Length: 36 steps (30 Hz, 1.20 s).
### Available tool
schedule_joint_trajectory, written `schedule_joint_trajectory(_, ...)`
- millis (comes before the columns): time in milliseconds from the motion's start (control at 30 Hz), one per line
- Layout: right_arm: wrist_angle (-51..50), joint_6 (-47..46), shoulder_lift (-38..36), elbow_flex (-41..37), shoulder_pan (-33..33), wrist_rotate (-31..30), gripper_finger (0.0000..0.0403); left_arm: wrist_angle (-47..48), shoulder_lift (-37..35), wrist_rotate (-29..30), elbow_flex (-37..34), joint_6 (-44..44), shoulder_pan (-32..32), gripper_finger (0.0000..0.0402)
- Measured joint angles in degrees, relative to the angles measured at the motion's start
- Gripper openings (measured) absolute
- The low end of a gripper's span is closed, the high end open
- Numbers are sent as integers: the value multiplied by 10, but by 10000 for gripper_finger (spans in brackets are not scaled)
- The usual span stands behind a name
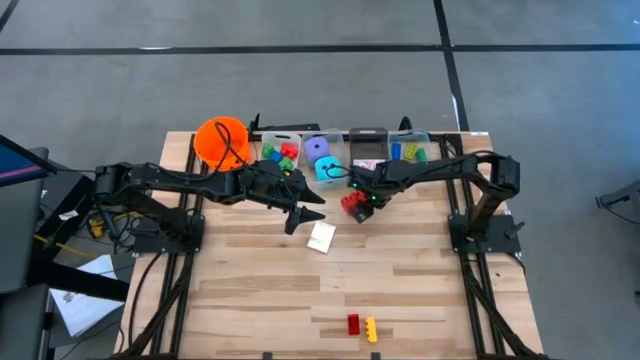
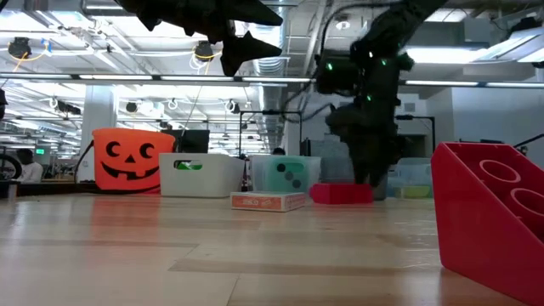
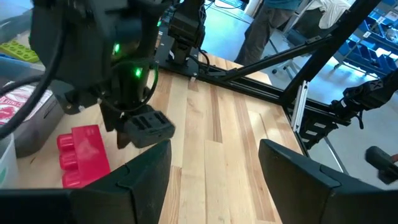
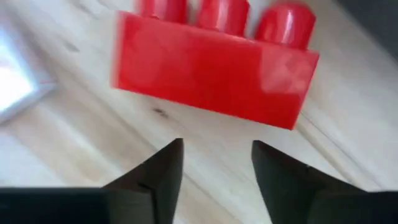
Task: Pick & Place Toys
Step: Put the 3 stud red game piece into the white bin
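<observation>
A red brick [image 4: 214, 59] lies on its side on the table just beyond my right gripper [image 4: 217, 162], which is open, low over the wood and touches nothing. The brick also shows in the high view [image 1: 349, 207] and the left wrist view [image 3: 84, 155]. My left gripper [image 1: 306, 213] is open and empty, raised above the table's middle, left of the brick. A red-and-white card [image 1: 321, 237] lies flat near it. A red brick [image 1: 353, 324] and a yellow brick [image 1: 371, 329] lie by the near edge.
Clear bins [image 1: 300, 150] with bricks, a purple die and a teal die stand along the far edge, beside the orange bucket [image 1: 222, 140]. A person stands beyond the table in the left wrist view [image 3: 267, 31]. Bare wood lies between the card and the near bricks.
</observation>
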<state>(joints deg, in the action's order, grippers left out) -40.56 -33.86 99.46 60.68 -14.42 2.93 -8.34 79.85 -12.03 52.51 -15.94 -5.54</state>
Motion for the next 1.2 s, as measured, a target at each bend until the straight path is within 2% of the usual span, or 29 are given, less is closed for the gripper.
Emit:
schedule_joint_trajectory(233, -32, 59, -4, 91, 14, 3, 117, 0, 0, 0, 0, 0, 0, 236)
schedule_joint_trajectory(333, -35, 111, -4, 127, 23, 1, 108, 0, 0, 0, 0, 0, 0, 236)
schedule_joint_trajectory(467, -28, 213, -4, 160, 33, -14, 117, 0, 0, 0, 0, 0, 0, 236)
schedule_joint_trajectory(600, -11, 362, 0, 161, 48, -15, 148, 0, 0, 0, 0, 0, 0, 236)
schedule_joint_trajectory(700, -24, 435, 5, 160, 55, -15, 189, 0, 0, 0, 0, 0, 0, 236)
schedule_joint_trajectory(933, -47, 474, 51, 161, 47, -21, 287, 3, 0, -1, 0, -55, 0, 236)
schedule_joint_trajectory(1200, -64, 539, 100, 160, 40, -63, 336, 25, 1, -1, 0, -73, 10, 236)
